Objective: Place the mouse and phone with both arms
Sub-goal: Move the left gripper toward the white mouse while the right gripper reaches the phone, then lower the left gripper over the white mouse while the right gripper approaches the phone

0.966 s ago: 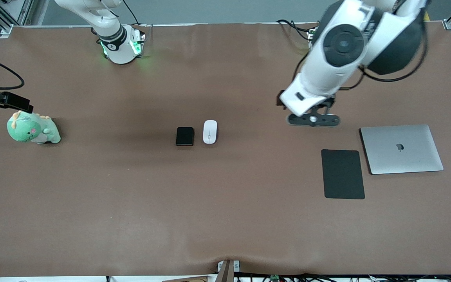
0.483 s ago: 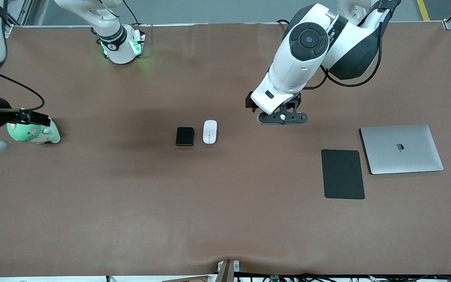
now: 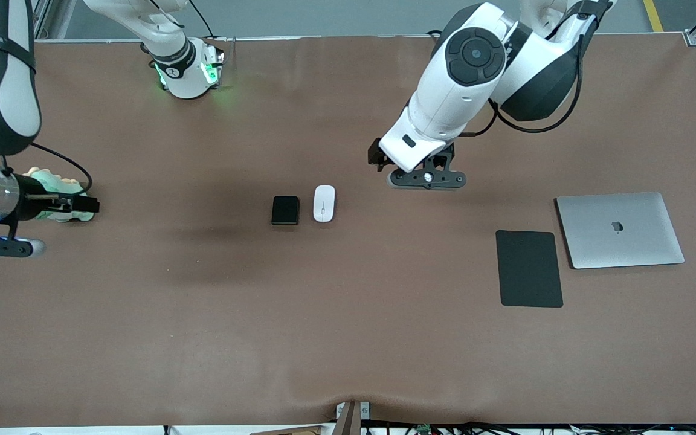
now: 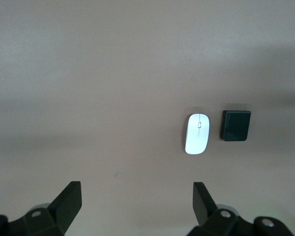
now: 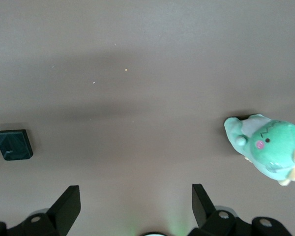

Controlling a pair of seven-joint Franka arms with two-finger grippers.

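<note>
The white mouse (image 3: 324,203) and the glossy black phone (image 3: 286,210) lie side by side at mid-table, the phone toward the right arm's end. Both show in the left wrist view, the mouse (image 4: 197,133) and the phone (image 4: 235,126). My left gripper (image 3: 426,179) hangs open and empty above bare table, off from the mouse toward the left arm's end; its jaws (image 4: 136,201) stand wide. My right gripper (image 3: 0,246) is open and empty (image 5: 136,201) above the table near the right arm's end. The phone also shows in the right wrist view (image 5: 13,144).
A green toy dinosaur (image 3: 52,179) sits at the right arm's end, partly hidden by the right arm, and is clear in the right wrist view (image 5: 270,149). A matte black pad (image 3: 529,269) and a closed silver laptop (image 3: 620,229) lie toward the left arm's end.
The left arm has swung toward the mouse, away from the laptop. The right arm has come into view and now covers part of the dinosaur. Mouse and phone have not moved.
</note>
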